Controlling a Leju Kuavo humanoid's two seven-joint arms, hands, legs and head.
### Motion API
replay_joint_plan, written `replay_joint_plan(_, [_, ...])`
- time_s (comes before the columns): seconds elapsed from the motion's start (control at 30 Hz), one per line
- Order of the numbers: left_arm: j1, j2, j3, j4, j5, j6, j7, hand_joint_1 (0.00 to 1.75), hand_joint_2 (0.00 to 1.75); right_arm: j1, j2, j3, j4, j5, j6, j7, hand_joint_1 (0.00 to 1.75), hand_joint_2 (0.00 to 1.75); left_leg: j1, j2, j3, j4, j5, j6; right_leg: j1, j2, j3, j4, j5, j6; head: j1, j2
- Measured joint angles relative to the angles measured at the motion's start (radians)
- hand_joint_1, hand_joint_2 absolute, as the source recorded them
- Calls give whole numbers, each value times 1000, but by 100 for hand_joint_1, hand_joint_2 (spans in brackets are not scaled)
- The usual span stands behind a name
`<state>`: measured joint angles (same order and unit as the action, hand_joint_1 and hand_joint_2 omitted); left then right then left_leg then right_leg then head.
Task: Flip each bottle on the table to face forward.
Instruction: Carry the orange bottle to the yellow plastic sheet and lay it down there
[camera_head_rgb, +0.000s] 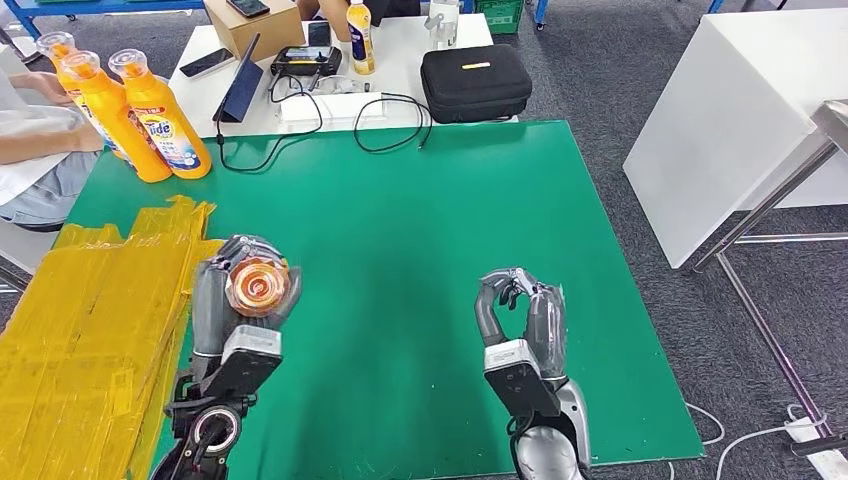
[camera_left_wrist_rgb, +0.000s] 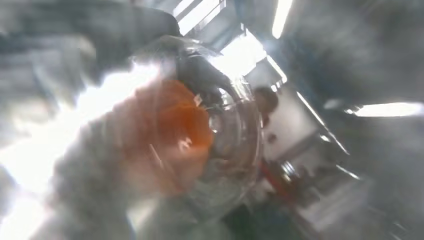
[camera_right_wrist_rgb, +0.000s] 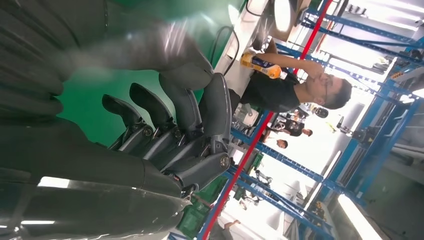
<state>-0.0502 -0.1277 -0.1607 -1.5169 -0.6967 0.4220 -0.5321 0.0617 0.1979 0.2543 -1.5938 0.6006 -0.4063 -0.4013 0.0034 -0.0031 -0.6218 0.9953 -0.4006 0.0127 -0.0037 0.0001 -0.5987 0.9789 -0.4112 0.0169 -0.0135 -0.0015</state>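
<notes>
Green mat (camera_head_rgb: 420, 250) covers the table; three bottles (camera_head_rgb: 150, 110) stand upright at its far left corner. Left hand (camera_head_rgb: 235, 300) grips a bottle (camera_head_rgb: 258, 287) near the yellow strips (camera_head_rgb: 90, 330), long axis roughly vertical, cap toward the camera; label direction cannot be told. Loose grip risks slipping. Right hand (camera_head_rgb: 525, 315) is curled, holding nothing.

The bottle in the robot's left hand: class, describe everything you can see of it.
The bottle is seen end-on from the head view: a round, clear plastic cap over orange, glossy and catching light. The left hand grips it, dark fingers wrapped around its sides, above the green table beside the yellow sheets. Its body and label are hidden. The left wrist view is too blurred to add more.
</notes>
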Motion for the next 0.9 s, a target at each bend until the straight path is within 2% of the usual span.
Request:
replay_joint_plan(0.2, [55,-8,-5,-108,269,-187,-45,175,175,15,4,-18,-11,3,12,-4,175,175,0,0,0,0,0,0,0,0,0,0,0,0,0,0])
replay_joint_plan(0.47, [90,-24,35,-153,406,-295,-78,175,175,15,10,-25,-11,7,16,-10,175,175,0,0,0,0,0,0,0,0,0,0,0,0,0,0])
replay_joint_plan(0.73, [98,-32,58,-164,417,-305,-81,175,175,15,10,-32,-12,7,16,-11,175,175,0,0,0,0,0,0,0,0,0,0,0,0,0,0])
replay_joint_plan(0.9, [97,-39,64,-164,353,-248,-88,175,175,15,10,-33,-12,9,13,-11,175,175,0,0,0,0,0,0,0,0,0,0,0,0,0,0])
